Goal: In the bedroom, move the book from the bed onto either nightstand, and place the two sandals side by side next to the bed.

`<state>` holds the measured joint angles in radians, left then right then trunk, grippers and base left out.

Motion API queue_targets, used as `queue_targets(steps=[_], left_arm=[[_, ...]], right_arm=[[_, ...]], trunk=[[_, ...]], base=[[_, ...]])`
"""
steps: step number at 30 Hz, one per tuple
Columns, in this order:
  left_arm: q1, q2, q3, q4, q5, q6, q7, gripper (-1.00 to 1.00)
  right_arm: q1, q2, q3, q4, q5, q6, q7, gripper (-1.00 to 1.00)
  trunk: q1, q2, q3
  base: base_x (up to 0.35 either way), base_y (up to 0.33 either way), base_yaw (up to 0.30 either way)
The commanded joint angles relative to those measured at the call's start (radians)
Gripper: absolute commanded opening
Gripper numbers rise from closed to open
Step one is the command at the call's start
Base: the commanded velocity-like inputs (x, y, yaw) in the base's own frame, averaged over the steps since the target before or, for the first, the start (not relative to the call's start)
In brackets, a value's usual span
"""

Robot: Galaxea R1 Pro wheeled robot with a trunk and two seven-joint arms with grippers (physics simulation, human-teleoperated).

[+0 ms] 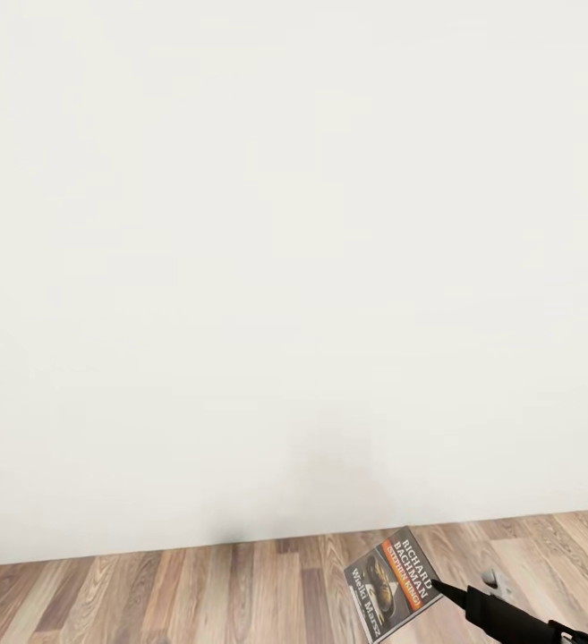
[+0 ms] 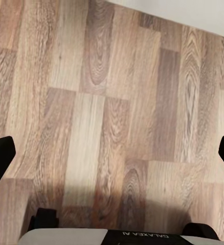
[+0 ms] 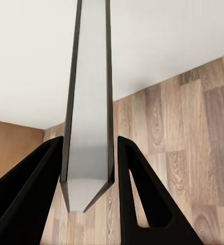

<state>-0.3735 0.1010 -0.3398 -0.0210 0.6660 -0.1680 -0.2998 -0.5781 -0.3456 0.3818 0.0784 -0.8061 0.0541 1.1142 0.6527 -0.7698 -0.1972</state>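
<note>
Head view: my right gripper [image 1: 438,587] low at right, fingers clamped on book [image 1: 392,583]. Book tilted, cover facing me, held up over wood floor [image 1: 150,595]. Big white wall [image 1: 285,268] close ahead.

Right wrist view: I see book [image 3: 89,102] edge-on, grey pages between dark covers, one black finger [image 3: 35,189] each side, touching. Brown wooden panel [image 3: 15,148] beside wall.

Left wrist view: my left gripper [image 2: 112,153] fingers spread wide, holding nothing, floor planks [image 2: 112,102] underneath.

head faces wall [image 1: 294,268], wrists near shared floor [image 2: 112,102]
</note>
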Motion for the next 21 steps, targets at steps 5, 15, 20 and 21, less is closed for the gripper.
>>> queue_targets(steps=[5,15,20,21], left_arm=[[-0.001,0.000,-0.007,0.001,0.010,-0.004,-0.004,1.00],[-0.001,0.000,-0.007,0.001,0.010,-0.004,-0.004,1.00],[-0.001,0.000,-0.007,0.002,0.010,-0.003,-0.004,1.00],[-0.001,0.000,-0.007,0.002,0.010,-0.004,-0.004,1.00]], right_arm=[[-0.002,0.000,0.005,0.003,-0.010,0.006,0.006,-1.00],[-0.002,0.000,0.005,0.003,-0.010,0.006,0.006,-1.00],[-0.002,0.000,0.005,0.003,-0.010,0.006,0.006,-1.00],[-0.002,0.000,0.005,0.003,-0.010,0.006,0.006,-1.00]], trunk=[[0.001,-0.001,-0.001],[0.001,-0.001,-0.001],[0.001,-0.001,-0.001],[0.001,-0.001,-0.001]], base=[[0.040,0.000,-0.221],[0.242,0.000,-0.082],[0.323,0.000,-0.001],[0.325,0.000,0.000]])
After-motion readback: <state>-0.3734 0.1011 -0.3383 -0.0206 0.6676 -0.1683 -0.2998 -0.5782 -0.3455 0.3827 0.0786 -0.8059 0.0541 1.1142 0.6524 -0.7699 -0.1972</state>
